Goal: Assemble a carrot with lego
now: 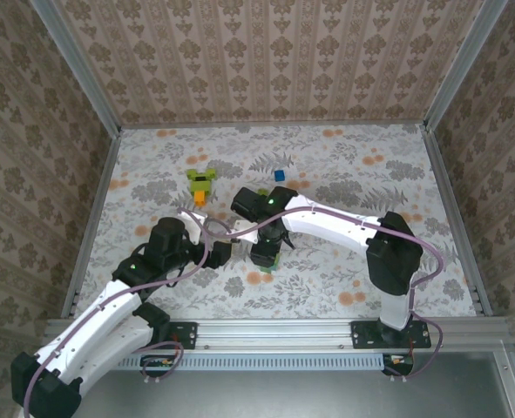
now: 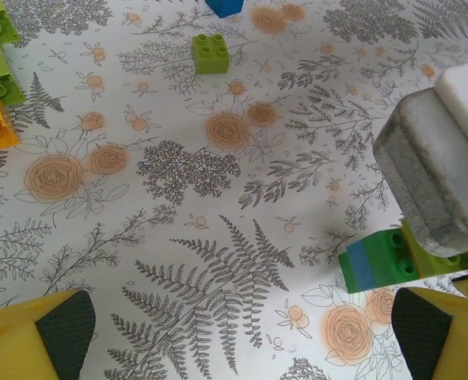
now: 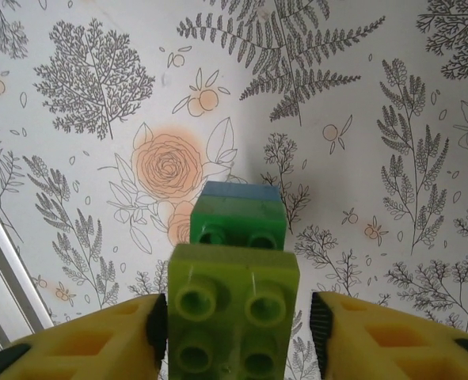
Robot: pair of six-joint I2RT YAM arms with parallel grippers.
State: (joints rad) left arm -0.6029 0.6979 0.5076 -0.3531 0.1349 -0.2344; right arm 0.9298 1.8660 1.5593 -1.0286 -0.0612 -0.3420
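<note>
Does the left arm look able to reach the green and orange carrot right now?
Probably yes. The left gripper is open, and the table between it and the carrot holds nothing; the right gripper straddles a brick stack off to the side.

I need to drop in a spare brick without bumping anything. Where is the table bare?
Bare: the wide patch right of the blue brick up to the right wall, and the far strip behind the carrot. Crowded: the centre, where the left end effector and right end effector hem in the brick stack.
</note>
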